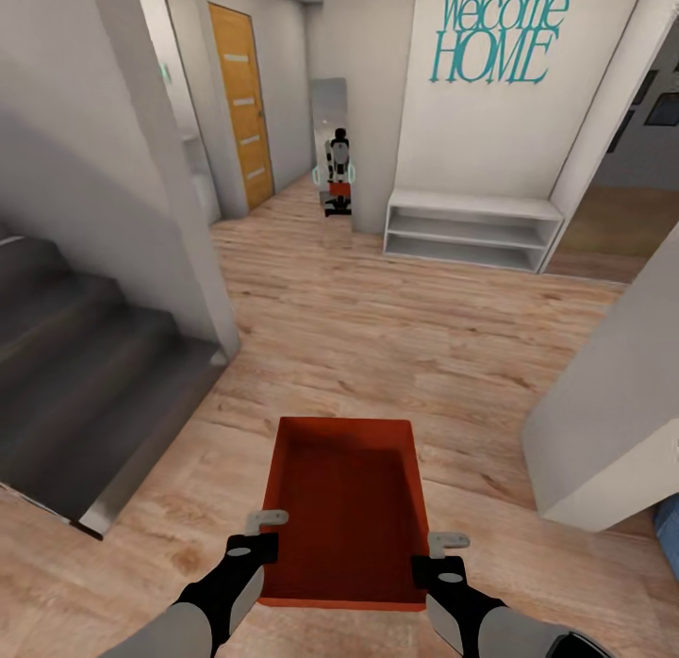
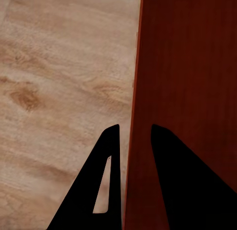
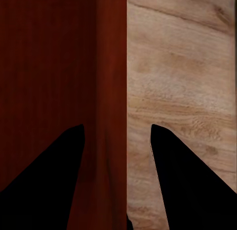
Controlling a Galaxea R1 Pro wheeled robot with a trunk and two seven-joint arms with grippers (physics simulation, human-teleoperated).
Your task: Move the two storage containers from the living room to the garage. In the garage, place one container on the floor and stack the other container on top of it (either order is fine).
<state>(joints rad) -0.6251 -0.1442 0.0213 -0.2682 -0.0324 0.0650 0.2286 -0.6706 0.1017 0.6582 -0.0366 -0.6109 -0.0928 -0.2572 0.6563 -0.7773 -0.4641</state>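
- At the far left I see dark grey stairs (image 1: 85, 356) running down beside a white wall, and beyond them an orange wooden door (image 1: 240, 102) at the far end of the hall; I take that as the likely way to the garage, though I cannot be sure.
- My left gripper (image 1: 256, 537) pinches the left wall of the storage container (image 1: 344, 507); in the left wrist view one finger sits inside and one outside that thin wall.
- The container hangs near me, centred between both arms, above the wood-plank floor (image 1: 377, 337), open side up and empty.
- My right gripper (image 1: 439, 556) straddles the right wall the same way, fingers wide apart around it.
- Far ahead stand a mirror (image 1: 332, 149) and, to its right, a low white shelf (image 1: 471, 229) under teal wall lettering (image 1: 495, 31).
- Progress, as I judge it: one container is picked up and in transit through the hallway; nothing is set down in the garage yet, and the second container is still to fetch and stack.
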